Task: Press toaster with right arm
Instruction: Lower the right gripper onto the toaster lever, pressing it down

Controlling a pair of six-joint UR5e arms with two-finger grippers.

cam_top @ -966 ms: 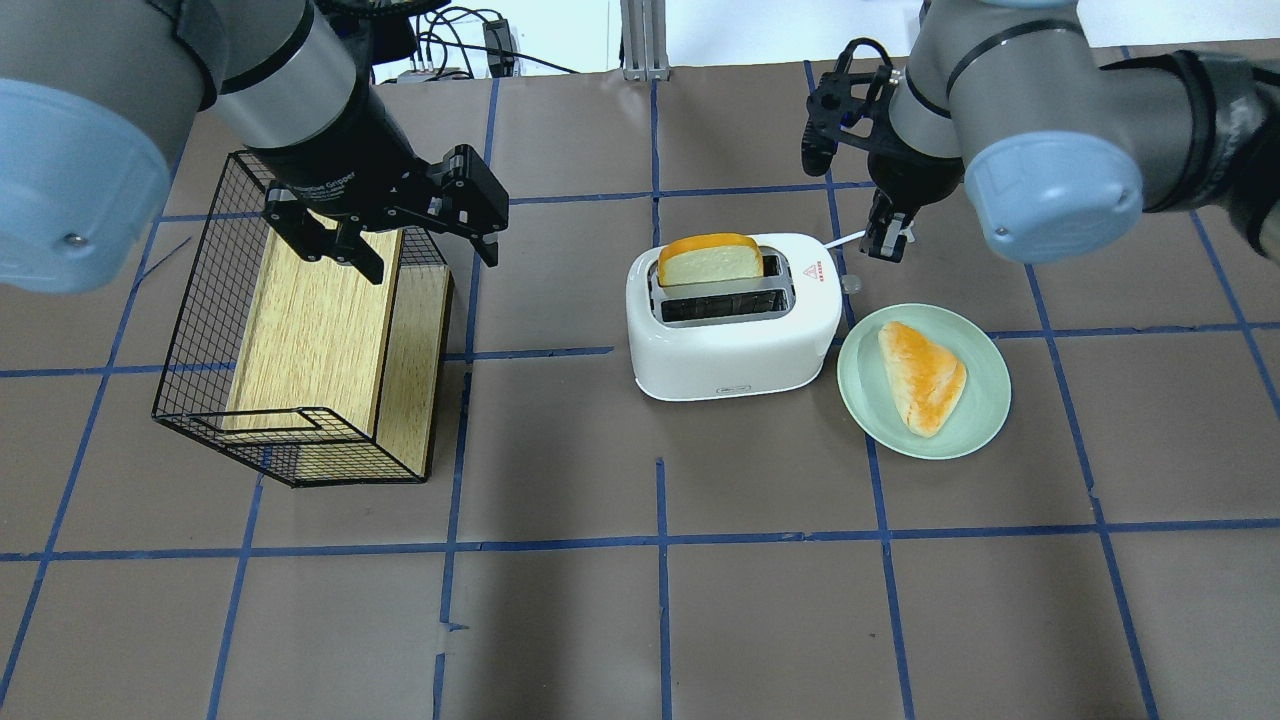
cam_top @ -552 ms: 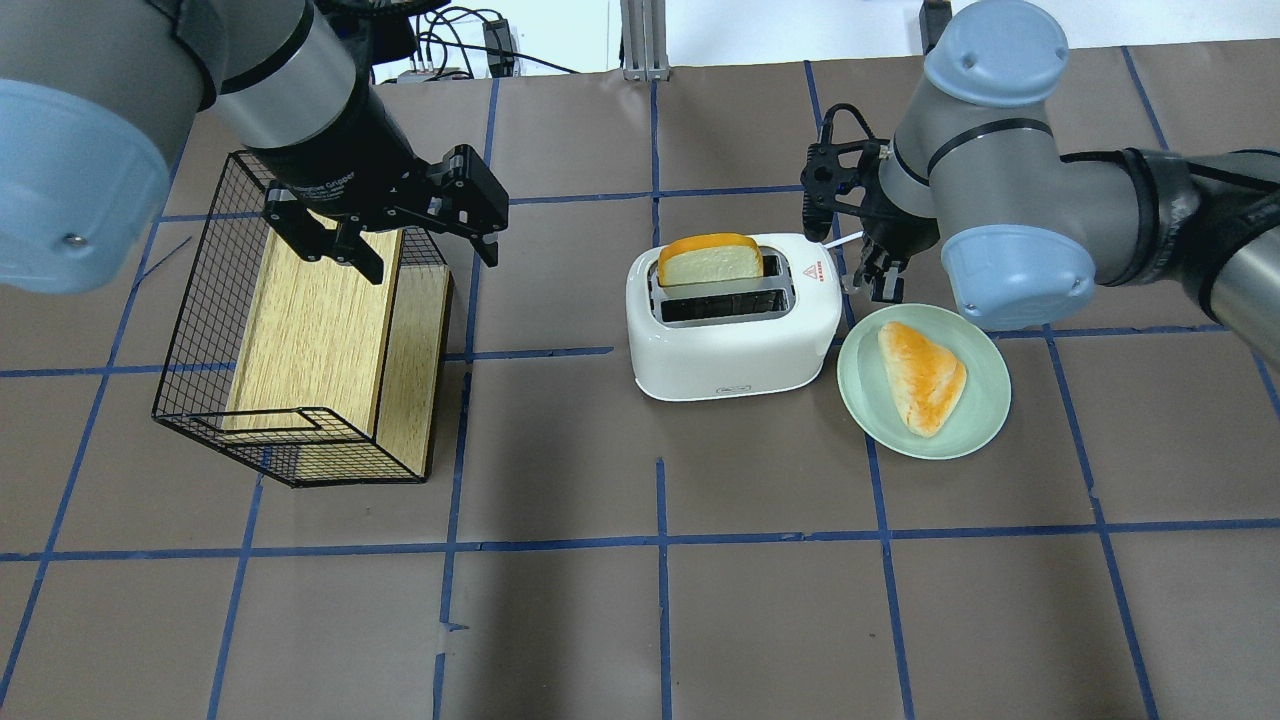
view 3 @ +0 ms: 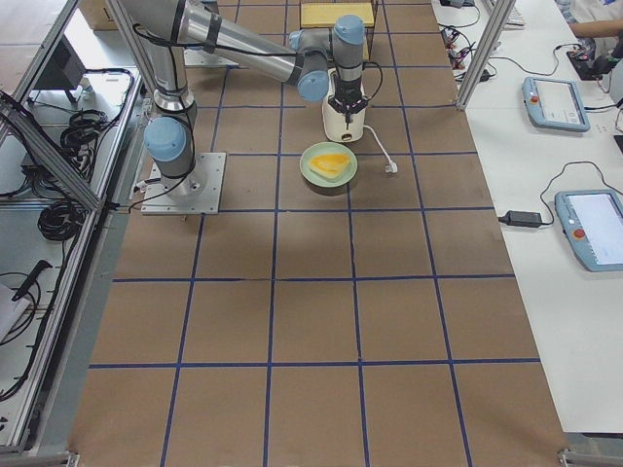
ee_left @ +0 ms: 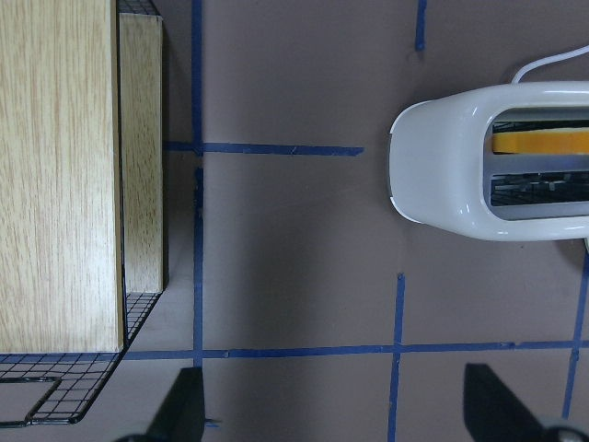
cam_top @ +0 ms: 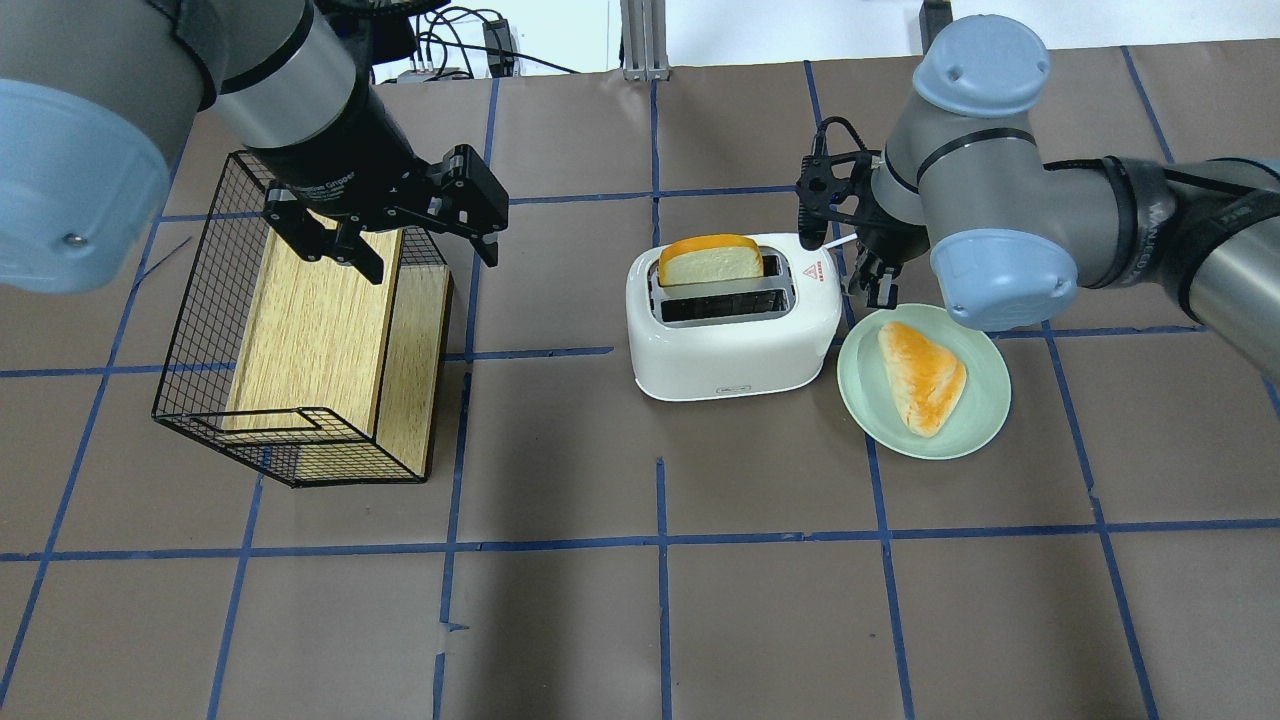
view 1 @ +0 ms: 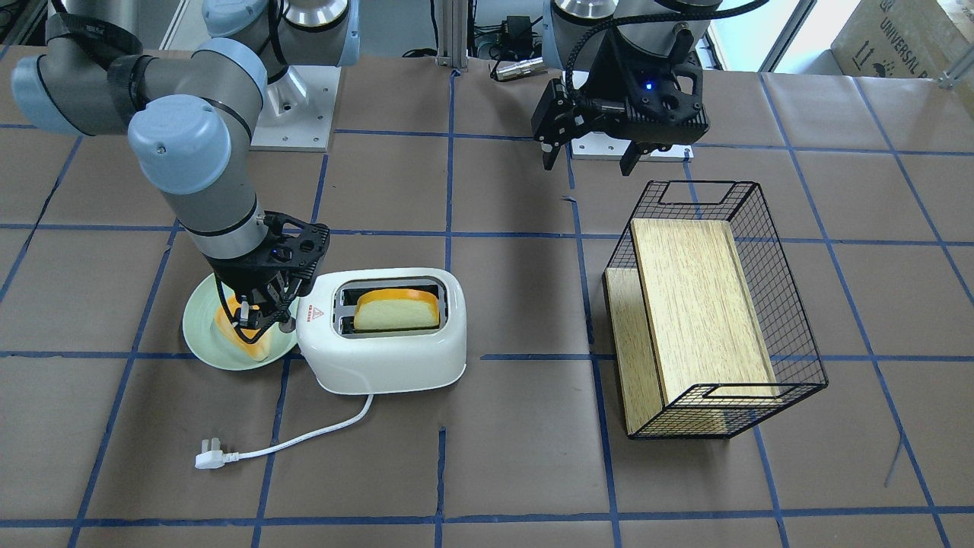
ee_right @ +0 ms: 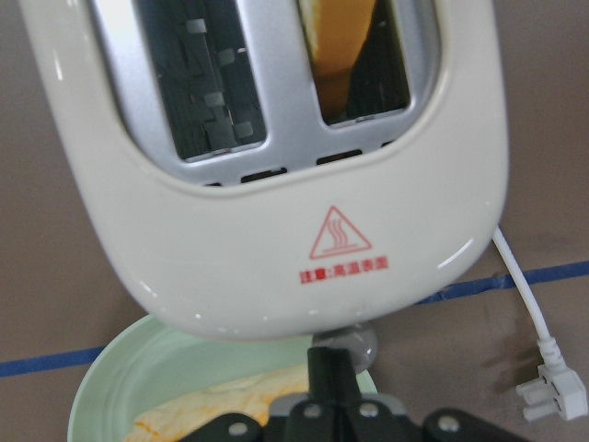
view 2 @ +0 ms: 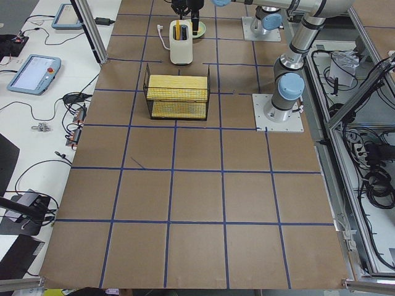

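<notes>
Right claw (cam_top: 872,288) lines up on toaster (cam_top: 735,330) lever (ee_right: 355,346)

Your claw, fingers pinched together and empty, hangs at the lever on the toaster's end, mid-worktop (cam_top: 600,620) beside the plate (cam_top: 985,420). The press looks about to begin; next you need a straight downward push without slipping off.

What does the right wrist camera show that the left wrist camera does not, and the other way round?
Only the right wrist view shows the red warning triangle, the green plate with bread on it, the white plug, and the right claw, shut, close to the end of the toaster. Only the left wrist view shows the wooden box inside the wire basket. Both show the white toaster with one slice in a slot, on the brown table with blue tape lines.
</notes>
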